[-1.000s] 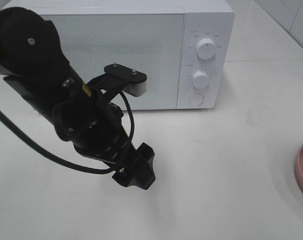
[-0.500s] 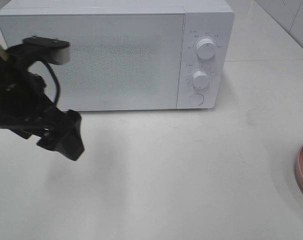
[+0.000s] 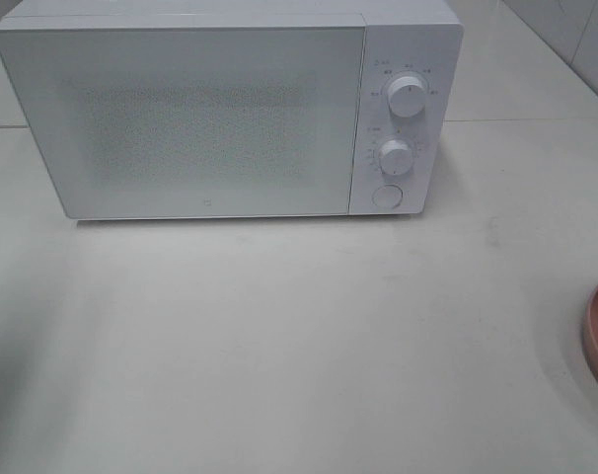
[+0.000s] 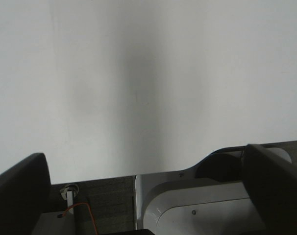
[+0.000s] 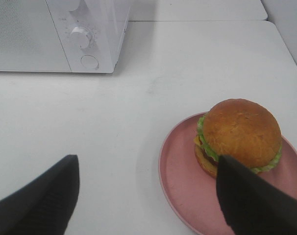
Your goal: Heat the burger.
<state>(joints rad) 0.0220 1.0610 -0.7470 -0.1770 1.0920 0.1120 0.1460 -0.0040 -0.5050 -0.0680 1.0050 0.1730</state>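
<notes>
you are looking at the left gripper (image 4: 143, 196) hanging over bare white table (image 4: 148, 88), its fingers (image 4: 18, 188) spread wide apart and holding nothing. moving right, the white microwave (image 3: 190, 118) is sitting at the back of the table with its door shut and two dials (image 3: 408, 96) beside the door. further right, the burger (image 5: 239, 134) is resting on the pink plate (image 5: 183, 183), well apart from the microwave. the right gripper (image 5: 148, 196) is hovering near it with fingers (image 5: 251, 200) spread, one finger partly hiding the burger's near edge, gripping nothing
</notes>
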